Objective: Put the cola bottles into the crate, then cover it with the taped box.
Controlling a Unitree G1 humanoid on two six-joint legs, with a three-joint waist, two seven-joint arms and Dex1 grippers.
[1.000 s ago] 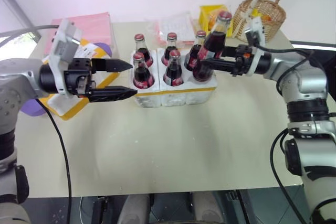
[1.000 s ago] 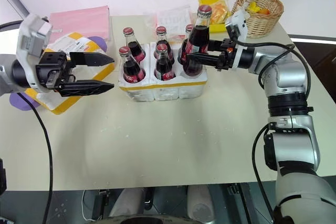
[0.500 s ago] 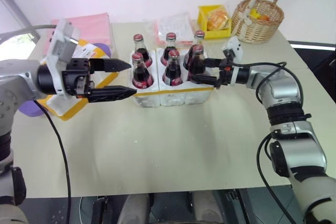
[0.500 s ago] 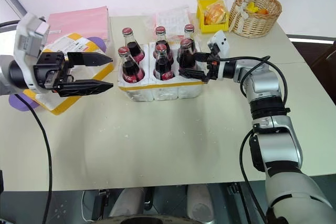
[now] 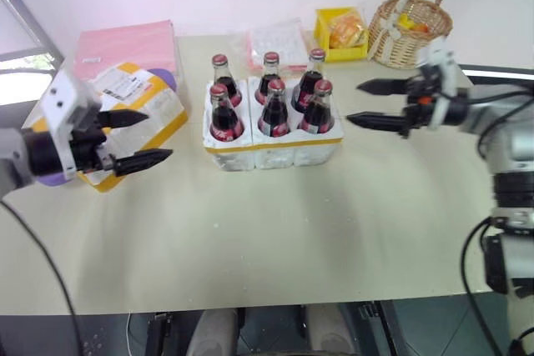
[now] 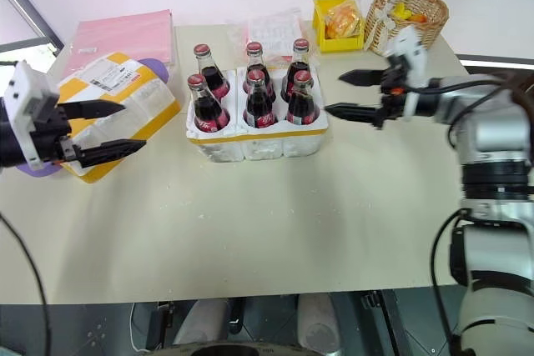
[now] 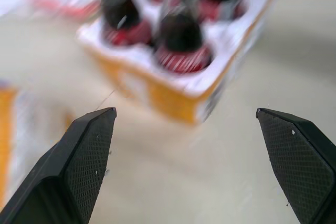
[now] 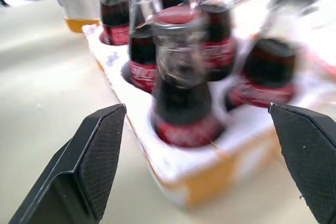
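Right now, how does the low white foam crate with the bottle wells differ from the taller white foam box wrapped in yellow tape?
The low white foam crate is open-topped and holds six cola bottles; the taller yellow-taped foam box holds none. The crate has one yellow band around its upper edge; the box has wide bands and a white shipping label. The crate sits mid-table; the box lies by the left gripper. Both are white foam with yellow tape.

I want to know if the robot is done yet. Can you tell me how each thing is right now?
cola bottles: all six upright in the wells, caps on.
crate: full, not covered.
taped box: on the table left of the crate, not yet on it.
left gripper: open, empty, by the taped box.
right gripper: open, empty, right of the crate.
wicker basket: upright, holding things.
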